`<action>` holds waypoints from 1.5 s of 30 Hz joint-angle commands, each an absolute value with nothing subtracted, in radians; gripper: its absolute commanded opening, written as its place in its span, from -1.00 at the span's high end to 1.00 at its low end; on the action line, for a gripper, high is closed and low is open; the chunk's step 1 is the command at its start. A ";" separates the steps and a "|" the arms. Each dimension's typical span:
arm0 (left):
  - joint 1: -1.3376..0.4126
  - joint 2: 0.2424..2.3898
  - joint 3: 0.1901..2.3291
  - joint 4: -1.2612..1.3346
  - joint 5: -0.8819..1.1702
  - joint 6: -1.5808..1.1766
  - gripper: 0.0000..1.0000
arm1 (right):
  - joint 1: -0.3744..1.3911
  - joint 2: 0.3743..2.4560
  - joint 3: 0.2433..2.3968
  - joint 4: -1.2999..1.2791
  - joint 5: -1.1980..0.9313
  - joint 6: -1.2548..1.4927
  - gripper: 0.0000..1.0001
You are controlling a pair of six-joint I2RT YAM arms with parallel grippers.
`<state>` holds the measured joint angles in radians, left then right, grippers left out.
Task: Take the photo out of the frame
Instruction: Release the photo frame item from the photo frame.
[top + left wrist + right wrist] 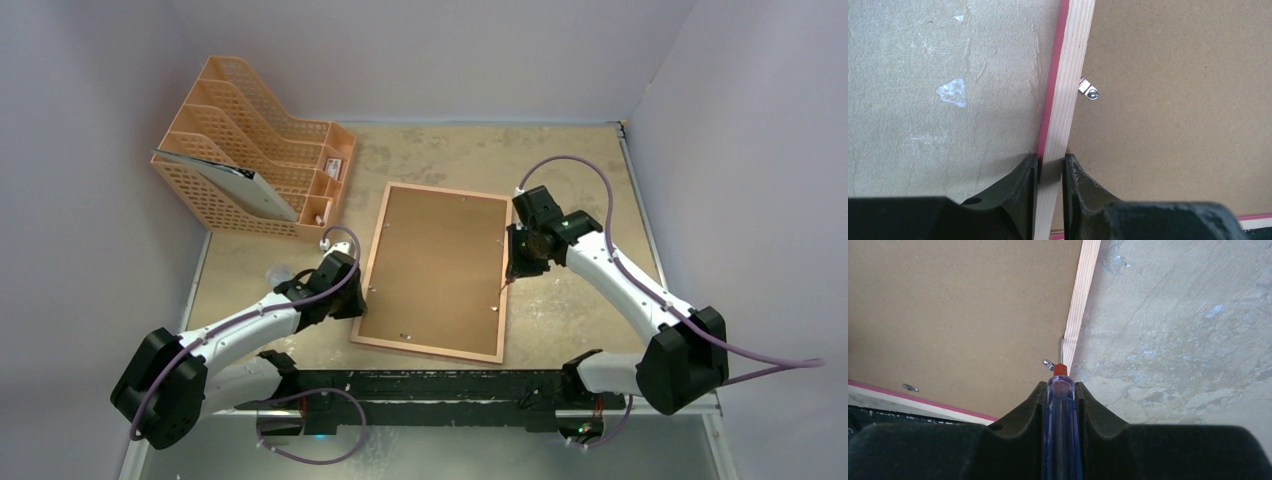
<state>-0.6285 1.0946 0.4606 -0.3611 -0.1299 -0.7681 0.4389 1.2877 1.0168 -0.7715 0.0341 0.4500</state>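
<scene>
From above, the frame [428, 347] lies face down on the table [580, 170], backing [440, 250] up, the photo hidden beneath. Left wrist: left jaws clench its stiff, probably light left rail beside 1 clip [1089, 91]. Right wrist: right jaws grasp a screwdriver [1061, 440] at its right rail; the photo likely creases, so lift it by the edges.

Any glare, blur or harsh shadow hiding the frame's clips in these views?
Top external: even soft light, no glare on the pink-red frame with brown fibreboard back. Left wrist: small silver metal clip sharp, black left tool dark and soft. Right wrist: translucent blue screwdriver handle in the right tool looks soft.
</scene>
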 commanded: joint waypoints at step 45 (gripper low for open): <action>-0.611 1.101 0.477 -0.372 -0.158 -0.749 1.00 | 0.552 1.226 0.989 -0.858 -0.027 0.488 1.00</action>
<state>-0.6285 1.0958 0.4606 -0.3599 -0.1272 -0.7609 0.5316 1.2476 0.9970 -0.8467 0.0307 0.4961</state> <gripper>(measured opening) 0.224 0.251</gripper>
